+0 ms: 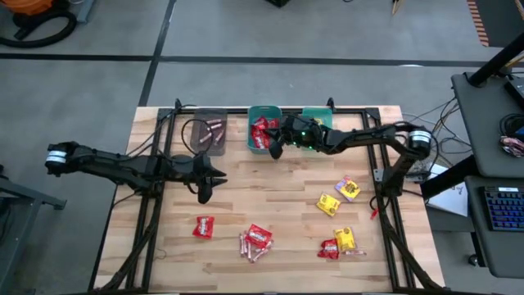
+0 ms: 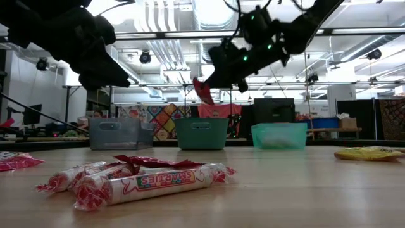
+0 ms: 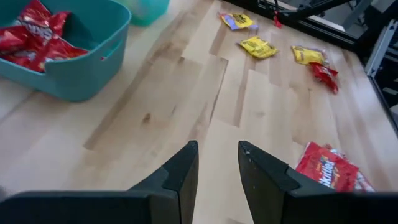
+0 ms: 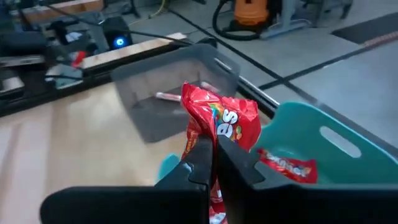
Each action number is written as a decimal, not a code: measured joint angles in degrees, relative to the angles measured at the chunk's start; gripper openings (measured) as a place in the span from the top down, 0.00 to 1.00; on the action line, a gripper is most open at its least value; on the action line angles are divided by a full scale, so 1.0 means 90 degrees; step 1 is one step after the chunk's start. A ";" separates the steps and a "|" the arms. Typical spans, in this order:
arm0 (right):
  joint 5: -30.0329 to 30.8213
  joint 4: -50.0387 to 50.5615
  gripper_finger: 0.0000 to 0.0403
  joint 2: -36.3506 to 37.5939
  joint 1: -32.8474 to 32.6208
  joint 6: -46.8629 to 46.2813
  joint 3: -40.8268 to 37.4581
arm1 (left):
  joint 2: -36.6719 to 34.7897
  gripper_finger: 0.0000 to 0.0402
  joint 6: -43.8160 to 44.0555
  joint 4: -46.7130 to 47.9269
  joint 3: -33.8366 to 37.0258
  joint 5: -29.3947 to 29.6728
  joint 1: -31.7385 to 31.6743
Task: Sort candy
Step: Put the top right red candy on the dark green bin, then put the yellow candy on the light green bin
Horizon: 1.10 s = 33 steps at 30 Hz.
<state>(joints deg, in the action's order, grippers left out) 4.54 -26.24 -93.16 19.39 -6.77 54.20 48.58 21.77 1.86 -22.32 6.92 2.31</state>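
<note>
Holding a glossy red packet (image 4: 221, 121), the right gripper (image 4: 210, 146) has its jaws closed tight on the wrapper, which stands up above the fingertips. Just beyond and below the jaws lies the middle teal bin (image 4: 323, 140), with another red packet (image 4: 283, 165) inside it. Farther past the jaws stands the grey bin (image 4: 186, 81), containing a pinkish stick piece (image 4: 169, 97). In the high view the same gripper (image 1: 277, 146) sits over the near edge of the teal bin (image 1: 254, 111), where more red packets (image 1: 262, 131) are piled. In the low view the held packet (image 2: 204, 92) hangs in the air above that bin (image 2: 201, 133).

The left gripper (image 3: 217, 155) holds nothing; its jaws are parted by a narrow gap over bare wood of the table (image 3: 155, 106). Ahead of these jaws and to one side is the teal bin (image 3: 74, 74); ahead on the other side lie yellow packets (image 3: 258, 46) and a red packet (image 3: 326, 168) close by. From above, this gripper (image 1: 206, 187) hovers left of the table's middle.

Loose candy remains on the table: a red packet (image 1: 203, 227), a cluster of stick pieces under a red packet (image 1: 255, 242), yellow packets (image 1: 328, 203), and a mixed red and yellow group (image 1: 338, 242).
</note>
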 joint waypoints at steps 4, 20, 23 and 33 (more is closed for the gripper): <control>0.0001 -0.0063 0.97 -0.0446 0.0193 -0.0074 0.0205 | 0.0000 0.76 0.0110 -0.0013 0.0012 0.0000 0.0121; 0.0002 0.1137 0.76 -0.1167 0.0253 -0.0307 0.0977 | 0.0000 0.76 0.0145 -0.0023 0.0021 0.0002 0.0185; -0.0011 0.1642 0.68 -0.1062 0.0250 -0.0413 0.1145 | 0.0000 0.76 0.0257 -0.0011 0.0021 -0.0045 0.0193; -0.0818 0.3439 0.58 -0.0498 -0.0204 -0.0239 0.1630 | 0.0000 0.76 0.1192 0.0712 0.0021 -0.0890 0.0486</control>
<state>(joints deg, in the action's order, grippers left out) -2.81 4.71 -97.64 17.56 -8.93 68.87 48.58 32.49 8.27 -22.13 -1.09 6.68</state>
